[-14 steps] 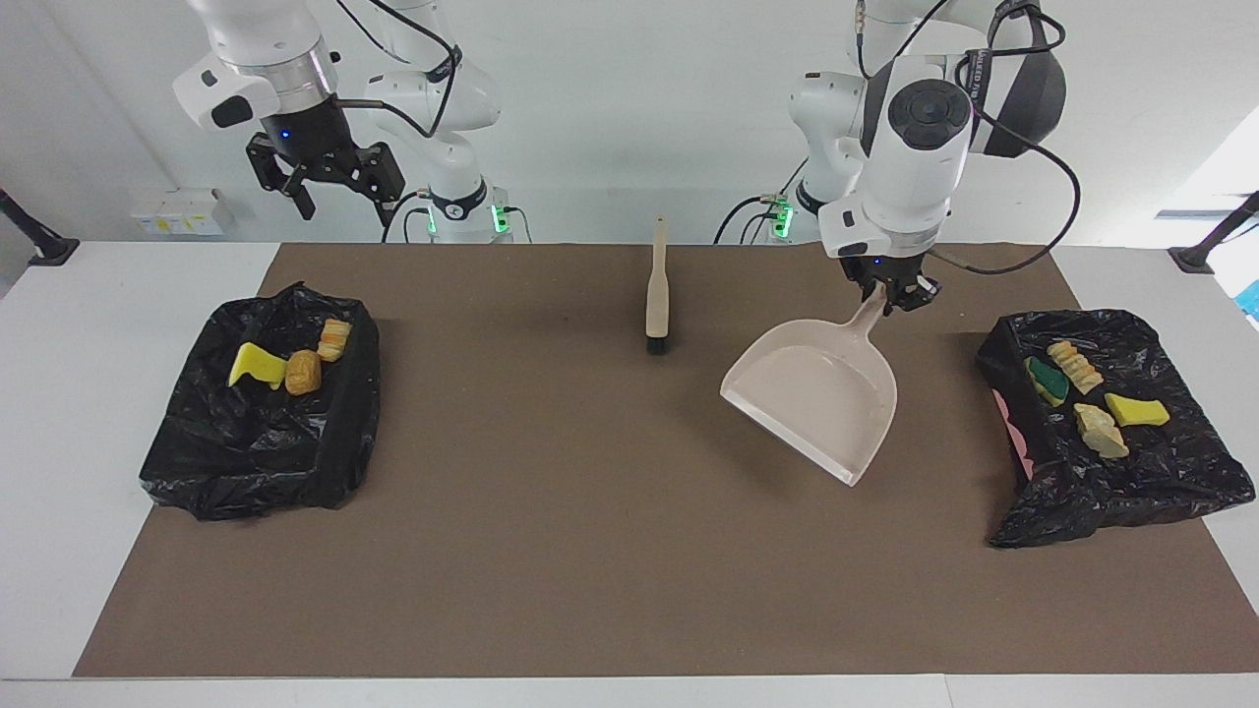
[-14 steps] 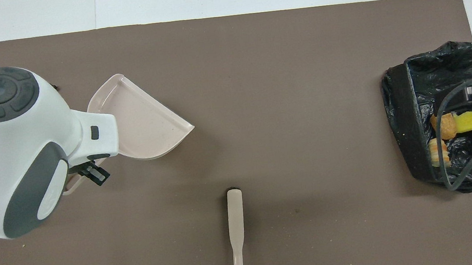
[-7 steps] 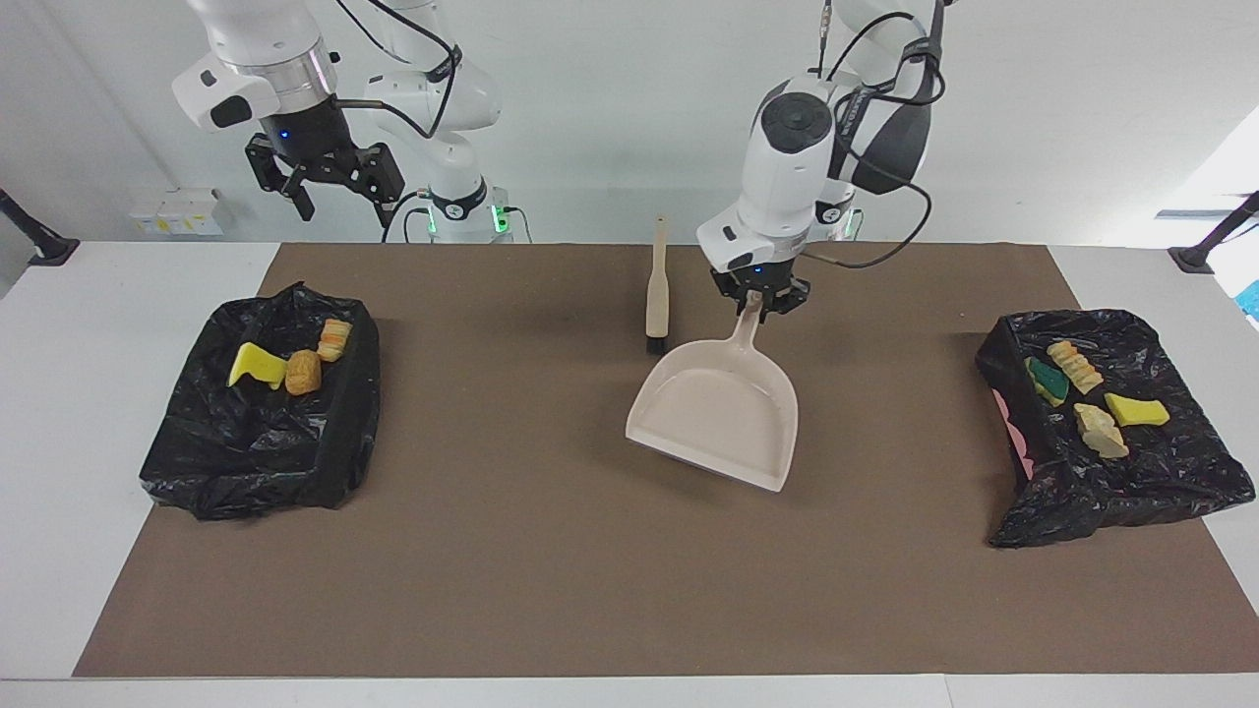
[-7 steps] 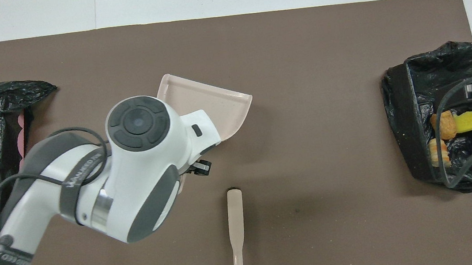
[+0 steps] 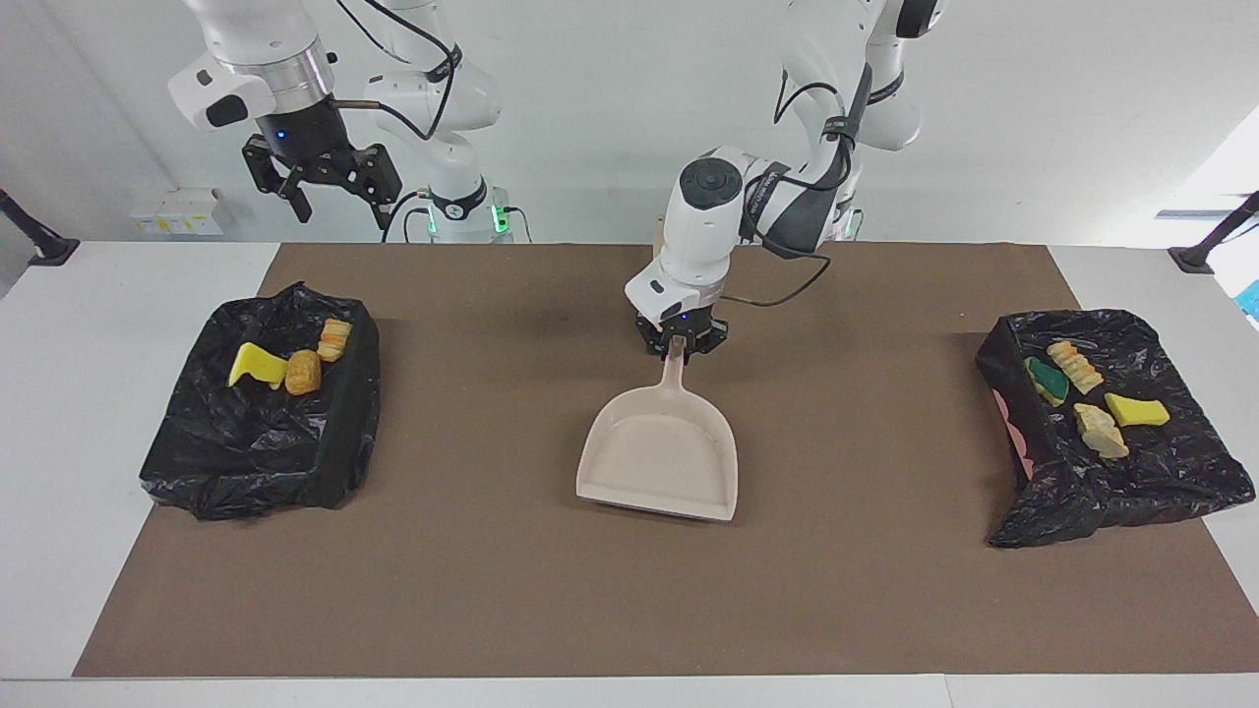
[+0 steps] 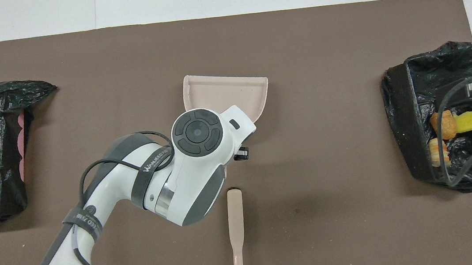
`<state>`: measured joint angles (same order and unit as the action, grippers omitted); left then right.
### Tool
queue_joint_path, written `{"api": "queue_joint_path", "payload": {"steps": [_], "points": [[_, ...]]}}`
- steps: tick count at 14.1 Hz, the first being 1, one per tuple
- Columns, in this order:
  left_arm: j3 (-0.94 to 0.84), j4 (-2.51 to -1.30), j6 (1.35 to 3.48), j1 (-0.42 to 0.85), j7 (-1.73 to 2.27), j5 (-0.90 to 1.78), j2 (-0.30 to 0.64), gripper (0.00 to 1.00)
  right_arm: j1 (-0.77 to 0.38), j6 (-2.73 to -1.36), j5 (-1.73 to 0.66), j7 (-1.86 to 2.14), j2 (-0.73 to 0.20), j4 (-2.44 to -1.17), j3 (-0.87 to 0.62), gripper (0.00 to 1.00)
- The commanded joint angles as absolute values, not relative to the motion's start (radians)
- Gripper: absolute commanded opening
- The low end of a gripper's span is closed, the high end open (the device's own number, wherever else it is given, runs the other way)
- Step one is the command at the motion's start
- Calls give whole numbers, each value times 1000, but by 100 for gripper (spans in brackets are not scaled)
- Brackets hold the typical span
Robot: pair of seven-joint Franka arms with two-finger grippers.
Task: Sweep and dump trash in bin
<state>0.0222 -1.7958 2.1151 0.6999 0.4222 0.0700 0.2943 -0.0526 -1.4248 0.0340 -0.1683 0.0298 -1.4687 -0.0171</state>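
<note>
Closest to the robots, the right gripper (image 5: 323, 187) hangs in the air with its black fingers spread wide and nothing between them, up over the right arm's end of the table (image 5: 98, 324); that arm is just waiting.

Next out, a slim beige plastic brush (image 6: 236, 234) lies flat on the brown mat (image 5: 492, 590), its handle pointing back at the robots.

A little farther out, near the middle of the mat, the left gripper (image 5: 679, 344) is clamped shut on the handle of a beige plastic dustpan (image 5: 661, 454). The handle points toward the robots and the wide open lip faces away from them. The pan looks empty. From where I stand I cannot tell if its lip is on the mat or just above it.

The trash (image 5: 303, 372) is all in the bins. The black-bagged bin (image 5: 256, 462) at the right arm's end holds three pieces: a yellow sponge chunk and two tan-orange bready bits. The second black-bagged bin (image 5: 1111, 492), at the left arm's end, holds four: a yellow sponge, a green-and-yellow one, and two pale ridged pieces. Both bins sit well apart from the dustpan, about level with it.
</note>
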Motion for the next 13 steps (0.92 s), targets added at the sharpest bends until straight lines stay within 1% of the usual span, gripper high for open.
{"api": "queue_joint_path", "payload": {"steps": [1, 4, 5, 6, 9, 10, 13], "points": [[41, -1812, 2160, 738, 489, 89, 311, 0, -38, -1451, 20, -141, 49, -1497, -20, 100], [40, -1816, 2184, 738, 537, 94, 327, 0, -38, -1451, 14, -140, 49, -1496, -21, 100], [40, -1821, 2181, 727, 526, 94, 325, 15, -40, -1451, 15, -143, 49, -1494, -21, 100], [41, -1830, 2183, 729, 512, 94, 322, 99, -38, -1451, 15, -143, 48, -1494, -21, 100], [44, -1821, 2168, 707, 512, 94, 308, 100, -28, -1450, 14, -138, 49, -1497, -20, 100], [43, -1821, 2155, 683, 511, 94, 292, 100, -28, -1450, 14, -138, 49, -1497, -20, 100], [45, -1801, 2143, 565, 503, 92, 281, 100, -28, -1450, 14, -138, 49, -1497, -20, 100]]}}
